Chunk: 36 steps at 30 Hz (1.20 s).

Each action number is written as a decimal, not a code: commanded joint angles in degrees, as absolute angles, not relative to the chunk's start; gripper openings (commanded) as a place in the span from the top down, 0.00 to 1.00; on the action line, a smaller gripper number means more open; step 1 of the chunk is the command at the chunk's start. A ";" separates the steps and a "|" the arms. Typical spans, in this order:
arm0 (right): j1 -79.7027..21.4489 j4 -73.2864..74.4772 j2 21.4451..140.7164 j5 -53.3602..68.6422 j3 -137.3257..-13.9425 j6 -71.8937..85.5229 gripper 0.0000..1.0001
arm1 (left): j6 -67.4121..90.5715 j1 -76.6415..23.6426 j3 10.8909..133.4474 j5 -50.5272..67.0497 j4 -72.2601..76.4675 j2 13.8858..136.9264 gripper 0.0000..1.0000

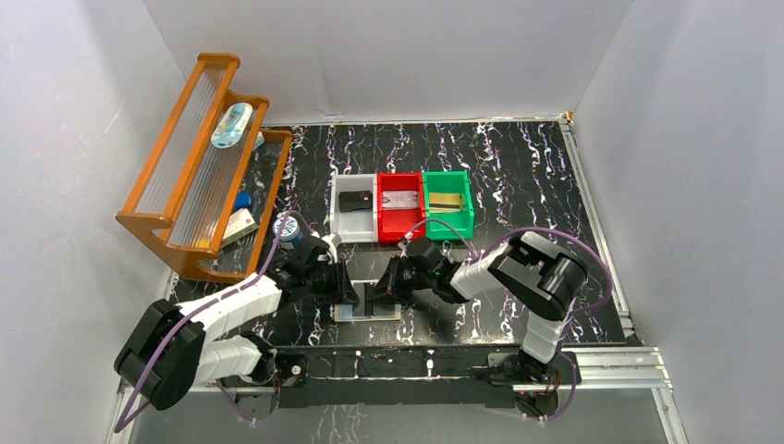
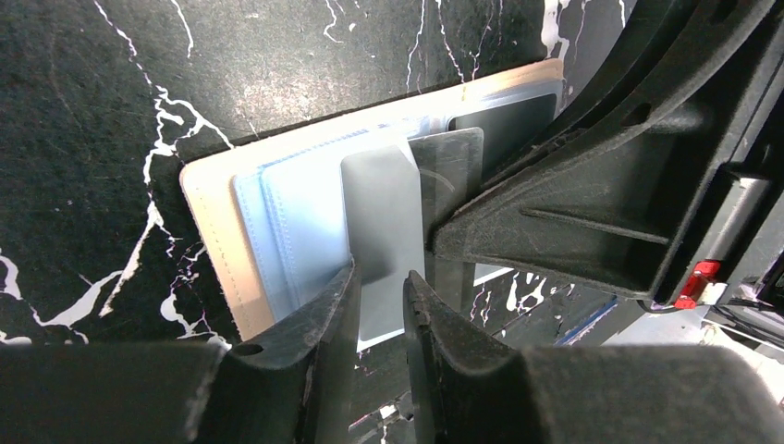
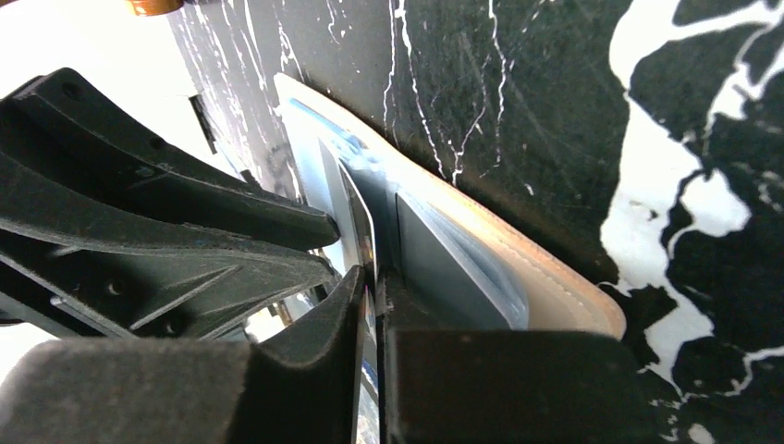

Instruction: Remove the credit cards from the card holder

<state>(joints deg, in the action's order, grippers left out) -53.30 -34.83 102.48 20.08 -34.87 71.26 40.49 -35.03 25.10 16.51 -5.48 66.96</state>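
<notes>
Left gripper: your left gripper [image 2: 381,287] [image 1: 349,293] has its jaws a little apart, tips over the face of a grey card [image 2: 381,208]. It pinches nothing. You cannot tell whether the tips press on the card.
Right gripper: your right gripper [image 3: 373,277] [image 1: 389,292] is clenched on the thin edge of a dark card [image 3: 357,211] [image 2: 453,162], jaws nearly together.
Cards: the grey card pokes out of a pale blue pocket. The dark card stands just beside it, overlapping its right side in the left wrist view.
Card holder: the card holder [image 2: 211,211] [image 3: 536,277] [image 1: 368,314] lies open and flat on the tabletop [image 1: 527,166], pockets up, between your two grippers near the arm bases.
Bins: beyond the holder, three sit touching in a row: a white bin [image 1: 336,222], a red bin [image 1: 399,177] and a green bin [image 1: 468,211].
Bin contents: you have a black card [image 1: 355,199] in the white bin, a pale one [image 1: 401,200] in the red and a gold one [image 1: 446,202] in the green.
Rack: a wooden rack [image 1: 199,166] stands at the far left with small items on it.
</notes>
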 commanded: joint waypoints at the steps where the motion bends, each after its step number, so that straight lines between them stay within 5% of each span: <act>1: -53.15 -36.95 100.80 17.96 -33.27 71.30 0.91 | 40.01 -35.35 23.88 14.22 -10.59 65.67 0.76; 6: -53.06 -34.46 97.84 18.40 -33.21 68.01 1.00 | 40.73 -35.33 24.36 11.58 -11.42 63.22 0.77; 28: -52.03 -21.33 83.75 11.96 -30.23 62.92 1.00 | 41.64 -35.33 25.17 8.61 -12.89 60.66 0.75; 31: -51.96 -19.56 81.28 10.31 -30.15 62.29 1.00 | 41.82 -35.33 25.14 8.20 -13.14 59.52 0.71; 36: -51.94 -19.47 78.38 9.39 -30.53 60.90 1.00 | 42.85 -35.33 26.17 6.49 -13.68 56.67 0.52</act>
